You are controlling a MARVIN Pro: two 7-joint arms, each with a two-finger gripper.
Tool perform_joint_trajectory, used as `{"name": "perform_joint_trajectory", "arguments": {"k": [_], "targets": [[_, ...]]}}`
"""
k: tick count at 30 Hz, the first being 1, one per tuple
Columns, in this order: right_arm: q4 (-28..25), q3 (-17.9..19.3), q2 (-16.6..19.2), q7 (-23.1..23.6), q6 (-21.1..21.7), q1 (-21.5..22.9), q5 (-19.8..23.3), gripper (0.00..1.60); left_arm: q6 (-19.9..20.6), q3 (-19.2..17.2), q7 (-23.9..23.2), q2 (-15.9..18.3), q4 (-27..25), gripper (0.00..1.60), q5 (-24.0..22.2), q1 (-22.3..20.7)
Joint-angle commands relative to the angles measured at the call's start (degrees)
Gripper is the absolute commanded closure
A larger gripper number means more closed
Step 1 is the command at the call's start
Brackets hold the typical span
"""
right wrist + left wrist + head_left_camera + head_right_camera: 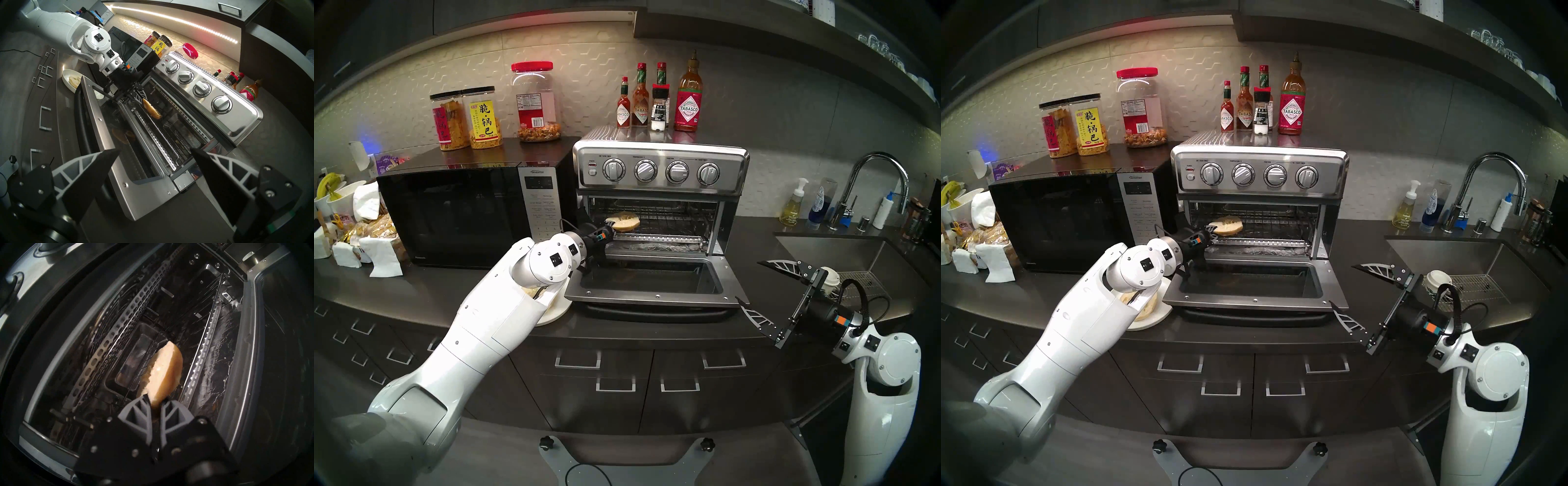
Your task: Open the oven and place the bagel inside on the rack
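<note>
Bagel half held inside open oven, not yet set on rack.

Head views: left gripper [610,226] clenched on the bagel half [624,220], just inside the oven [660,169] over the rack [670,222]; second half on plate [1158,314]; right gripper [751,298] spread, empty.
Left wrist: pinched at its near rim.
Right wrist: same.
Judged light, soft, crushable; hold the edge gently.
</note>
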Motion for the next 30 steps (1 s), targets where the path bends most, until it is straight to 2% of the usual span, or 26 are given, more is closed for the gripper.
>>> {"name": "perform_joint_trajectory", "arguments": {"k": [1,8,12,22,30], "targets": [[-0.7,-0.1,0.1,0.1,0.1,0.3,0.6,0.0,-0.5,0.4,-0.2,-0.5,-0.4,0.0,0.3,-1.3],[-0.7,-0.1,0.1,0.1,0.1,0.3,0.6,0.0,0.4,0.2,-1.8,0.4,-3.4,0.0,-0.6,-0.1],[-0.7,-0.1,0.1,0.1,0.1,0.3,0.6,0.0,0.7,0.0,-2.8,2.0,-5.6,0.0,-0.8,1.4],[-0.7,-0.1,0.1,0.1,0.1,0.3,0.6,0.0,0.3,-1.4,-3.5,4.9,-7.0,0.0,-1.8,3.9],[-0.7,-0.1,0.1,0.1,0.1,0.3,0.5,0.0,0.0,-5.0,-3.6,8.6,-13.9,0.0,-3.9,8.7]]}}
